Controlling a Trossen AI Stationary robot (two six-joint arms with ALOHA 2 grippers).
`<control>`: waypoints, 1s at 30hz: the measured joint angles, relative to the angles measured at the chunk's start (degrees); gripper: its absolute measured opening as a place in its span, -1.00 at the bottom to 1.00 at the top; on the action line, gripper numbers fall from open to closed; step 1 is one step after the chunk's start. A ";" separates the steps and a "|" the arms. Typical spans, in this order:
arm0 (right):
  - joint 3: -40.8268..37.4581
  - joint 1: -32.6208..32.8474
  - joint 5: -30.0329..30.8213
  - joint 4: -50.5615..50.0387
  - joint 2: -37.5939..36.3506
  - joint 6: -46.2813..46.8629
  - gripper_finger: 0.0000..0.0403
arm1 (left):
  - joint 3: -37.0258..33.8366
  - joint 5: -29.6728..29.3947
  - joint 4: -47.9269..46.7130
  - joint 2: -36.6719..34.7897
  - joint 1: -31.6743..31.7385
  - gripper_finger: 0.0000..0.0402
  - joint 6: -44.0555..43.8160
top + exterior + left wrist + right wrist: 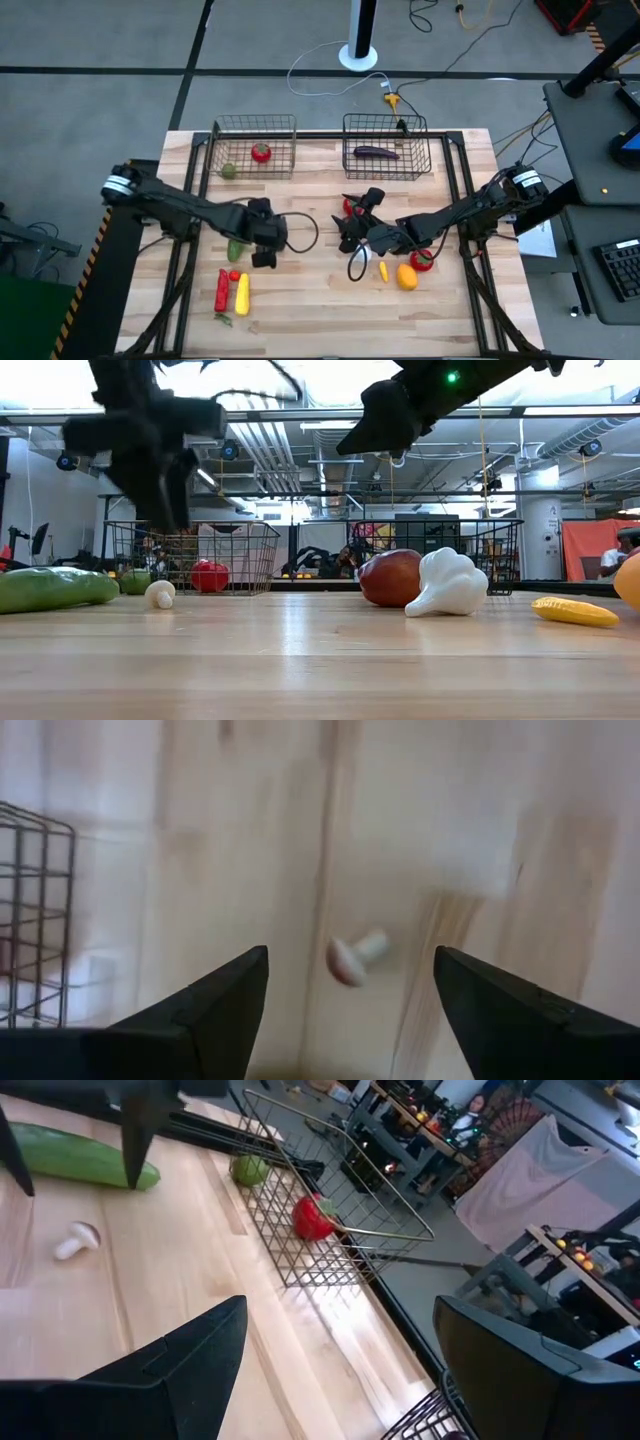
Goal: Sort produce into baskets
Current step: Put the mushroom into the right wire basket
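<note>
As seen from the near table edge going back:
Near edge, L side: red pepper (221,290) & yellow squash (242,291) lie side by side, small tomato (234,275) just behind them.
Near edge, R side: orange (406,276), small yellow piece (383,271) beside it, red tomato (422,261) next to the R arm.
Table (320,310): pale wood planks, bare at centre front.
L gripper (264,246): mid-table, L of centre, raised above the wood; jaws wide, nothing held; mushroom (355,957) lies on the wood between and beyond its fingers (205,1010).
Cucumber (235,248): just beside L gripper, flat on table.
R gripper (350,232): mid-table, near centre, raised; jaws wide, empty.
Centre produce: dark-red apple (391,577) & white garlic bulb clearly apart, by the R gripper.
Far L basket (253,146): wire grid, holds a red tomato (261,152) & a green round piece (229,170).
Far R basket (386,146): wire grid, holds a purple eggplant (376,152).
Beyond table: grey floor, white post base (358,56), cables.
</note>
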 joint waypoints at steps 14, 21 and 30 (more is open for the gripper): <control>0.00 0.00 -0.02 -2.68 0.00 1.39 0.54 | -3.32 -2.89 3.28 4.36 0.08 0.22 10.40; 0.00 0.00 -0.04 -2.71 0.00 1.18 0.54 | -9.87 -2.21 10.73 4.04 0.11 0.22 9.65; 0.00 0.00 -0.02 -2.68 0.00 1.15 0.54 | -12.66 -1.38 15.89 4.04 0.11 0.20 8.22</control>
